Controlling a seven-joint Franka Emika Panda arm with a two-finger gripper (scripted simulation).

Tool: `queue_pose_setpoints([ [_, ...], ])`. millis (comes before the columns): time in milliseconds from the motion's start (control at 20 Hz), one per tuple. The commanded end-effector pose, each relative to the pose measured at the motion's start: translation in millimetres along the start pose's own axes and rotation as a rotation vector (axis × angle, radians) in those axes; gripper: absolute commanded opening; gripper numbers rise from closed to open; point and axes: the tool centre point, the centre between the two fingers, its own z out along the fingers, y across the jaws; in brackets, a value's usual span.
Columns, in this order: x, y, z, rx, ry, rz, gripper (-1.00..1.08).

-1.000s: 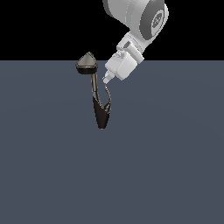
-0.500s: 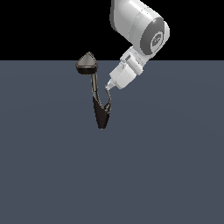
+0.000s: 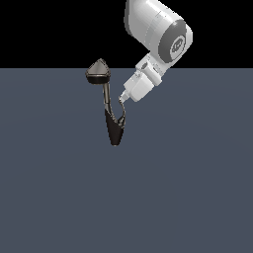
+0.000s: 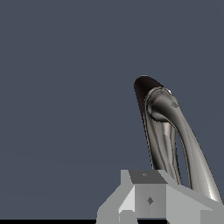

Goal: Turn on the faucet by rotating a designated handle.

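Observation:
The faucet (image 3: 114,129) stands on the grey floor, with a cone-shaped head (image 3: 99,71) on a thin stem above a tapered black body. Its handle (image 3: 122,112), a thin curved sliver, branches off the body toward the exterior view's right. My gripper (image 3: 122,99) points down at the handle's upper tip from the exterior view's upper right, touching it or nearly so. The wrist view shows the shiny curved faucet (image 4: 168,127) close ahead, beyond my grey fingers (image 4: 148,199), which sit together with no gap and nothing held.
A flat dark grey floor (image 3: 188,188) spreads all around the faucet. The white arm (image 3: 158,32) slants up toward the exterior view's upper right. Nothing else stands in either view.
The gripper tip has dropped slightly toward the handle's upper end. The arm's upper link has swung toward the exterior view's right. The faucet looks unchanged.

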Motion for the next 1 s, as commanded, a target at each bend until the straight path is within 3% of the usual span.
queue_pose_setpoints([
  [0, -2, 6, 0, 0.0, 0.0, 0.0, -1.0],
  [650, -13, 40, 0, 0.001, 0.0, 0.0, -1.0],
  [950, -2, 52, -1, 0.008, 0.004, 0.003, -1.0],
])
